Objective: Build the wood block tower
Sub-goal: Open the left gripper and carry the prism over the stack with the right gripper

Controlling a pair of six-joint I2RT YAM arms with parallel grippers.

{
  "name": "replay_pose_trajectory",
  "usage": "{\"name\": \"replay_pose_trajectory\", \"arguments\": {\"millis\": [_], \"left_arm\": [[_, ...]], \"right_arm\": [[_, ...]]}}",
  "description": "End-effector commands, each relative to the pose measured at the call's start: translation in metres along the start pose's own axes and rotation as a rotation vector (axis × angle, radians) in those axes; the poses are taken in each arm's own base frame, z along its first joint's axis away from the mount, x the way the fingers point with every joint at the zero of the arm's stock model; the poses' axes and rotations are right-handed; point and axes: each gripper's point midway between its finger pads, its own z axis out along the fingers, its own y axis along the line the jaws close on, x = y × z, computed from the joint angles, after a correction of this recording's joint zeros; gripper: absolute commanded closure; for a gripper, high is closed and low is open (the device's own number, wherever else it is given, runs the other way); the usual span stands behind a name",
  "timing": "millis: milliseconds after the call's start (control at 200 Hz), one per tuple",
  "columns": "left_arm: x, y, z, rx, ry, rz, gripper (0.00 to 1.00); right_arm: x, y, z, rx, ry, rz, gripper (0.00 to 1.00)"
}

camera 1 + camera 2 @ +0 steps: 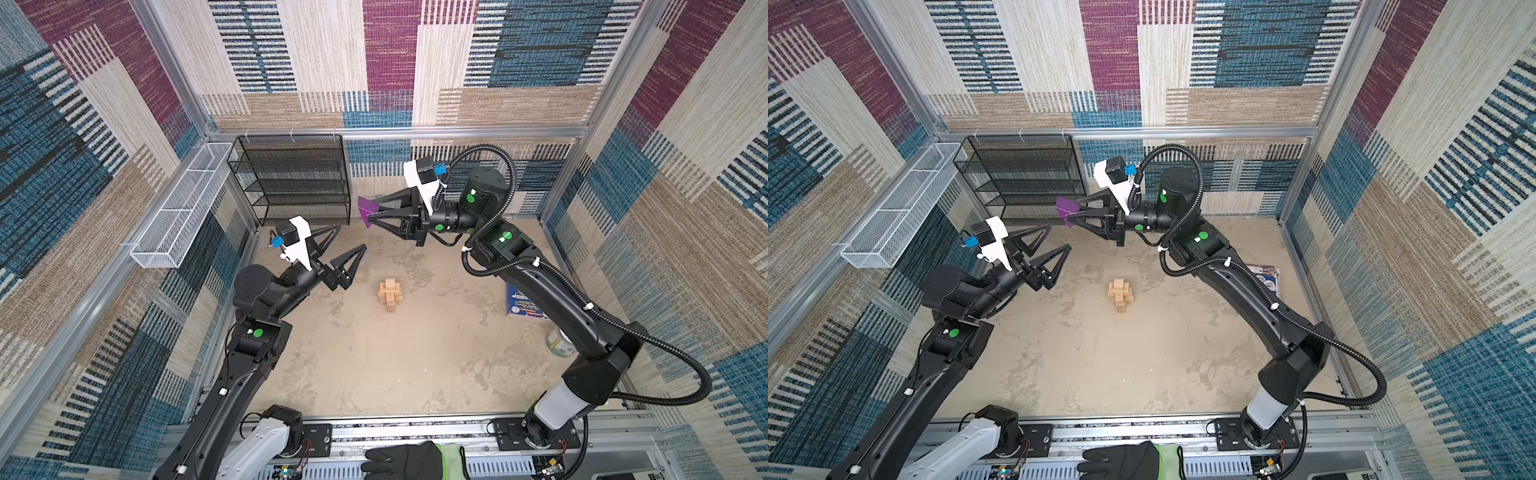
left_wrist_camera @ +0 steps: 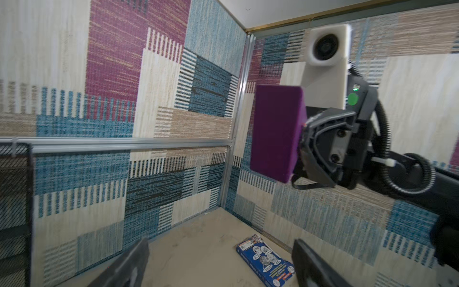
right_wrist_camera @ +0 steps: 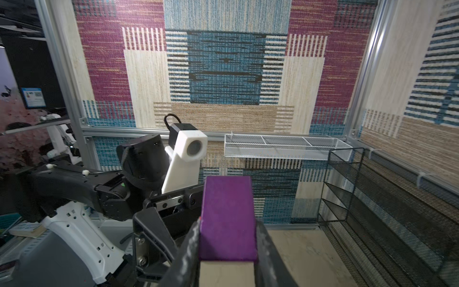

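the pale wooden tower (image 1: 390, 295) stands mid-floor between the two arms, touched by neither. just past it, the left gripper (image 1: 351, 236) hangs with its jaws wide apart and empty. farther back, the right gripper (image 1: 371, 212) pinches the purple wedge (image 1: 363, 208) in the air, in front of the black mesh rack (image 1: 295, 178).

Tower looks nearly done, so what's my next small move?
Probably carry the right gripper, shut on the purple wedge, over the tower: it has no roof yet, the wedge hangs in the air farther back, and the left gripper is open and empty.
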Motion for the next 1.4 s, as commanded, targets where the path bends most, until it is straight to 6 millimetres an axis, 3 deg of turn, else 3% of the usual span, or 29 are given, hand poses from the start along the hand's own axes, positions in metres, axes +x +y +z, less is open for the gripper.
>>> {"name": "replay_pose_trajectory", "arguments": {"millis": [0, 80, 235, 401, 451, 606, 906, 1182, 1392], "left_arm": [[0.034, 0.044, -0.002, -0.219, 0.15, 0.012, 0.06], [0.051, 0.066, -0.002, -0.311, 0.252, -0.005, 0.07], [0.084, 0.097, -0.001, -0.413, 0.422, -0.066, 0.11], [0.112, 0.108, 0.005, -0.4, 0.527, -0.155, 0.15], [0.118, 0.111, 0.006, -0.396, 0.555, -0.168, 0.16], [0.134, 0.125, -0.001, -0.445, 0.645, -0.177, 0.16], [0.155, 0.124, 0.0, -0.384, 0.782, -0.213, 0.16], [0.173, 0.124, 0.002, -0.364, 0.881, -0.279, 0.2], [0.174, 0.123, 0.003, -0.357, 0.885, -0.294, 0.2]], "right_arm": [[0.044, -0.025, -0.009, 0.15, 0.167, -0.112, 1.0], [0.067, -0.038, -0.02, 0.233, 0.246, -0.195, 1.0], [0.104, -0.044, -0.036, 0.282, 0.366, -0.364, 1.0], [0.161, -0.059, -0.047, 0.293, 0.57, -0.392, 1.0], [0.167, -0.065, -0.048, 0.297, 0.625, -0.393, 1.0], [0.217, -0.075, -0.058, 0.266, 0.829, -0.349, 1.0], [0.27, -0.091, -0.055, 0.217, 1.009, -0.305, 1.0], [0.295, -0.078, -0.04, 0.124, 1.067, -0.299, 1.0], [0.317, -0.072, -0.044, 0.089, 1.124, -0.27, 1.0]]}}
